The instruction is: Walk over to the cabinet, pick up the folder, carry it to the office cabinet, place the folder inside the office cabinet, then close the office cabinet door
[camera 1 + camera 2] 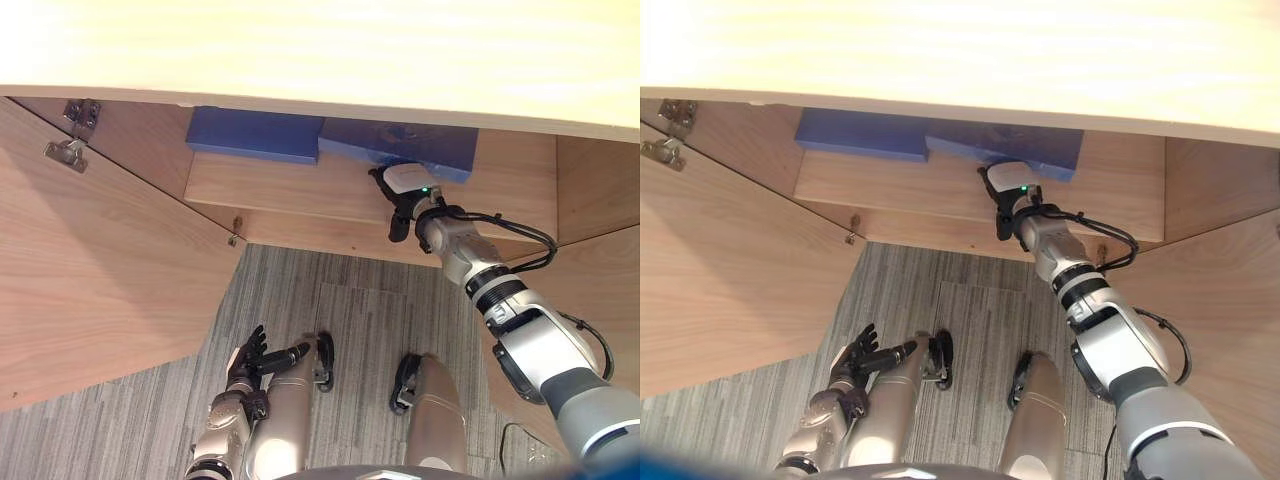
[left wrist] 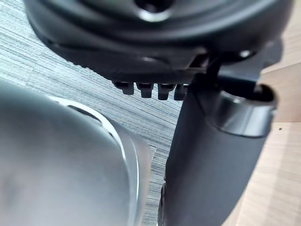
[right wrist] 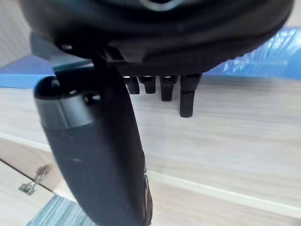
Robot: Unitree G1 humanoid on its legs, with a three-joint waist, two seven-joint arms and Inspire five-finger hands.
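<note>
The right hand [image 1: 404, 186] is reached into the open office cabinet, and in the right wrist view its fingers [image 3: 187, 101] are straight and loose and the thumb [image 3: 94, 155] is apart from them, so the hand is released and grasps nothing. The blue folder [image 1: 420, 145] lies flat on the shelf [image 1: 290, 195] just beyond the fingertips, beside a second blue folder [image 1: 255, 133] that is farther to the hand's left. I cannot tell if the fingertips touch its front edge. I judge that the placing is nearly finished and that the step now is to take the hand out cleanly and then shut the door. To do this well, the fingers should be kept straight and lifted a little from the shelf, so that they do not drag the folder forward. The arm should come straight back along its own line, because the right door [image 1: 1230, 300] stands close beside the forearm. The left door [image 1: 90, 270] is wide open, well away to the hand's left. The left hand [image 1: 248, 358] hangs low and relaxed with open fingers. Each door should be pushed with flat fingers on its outer face, away from the hinges [image 1: 72, 130].
</note>
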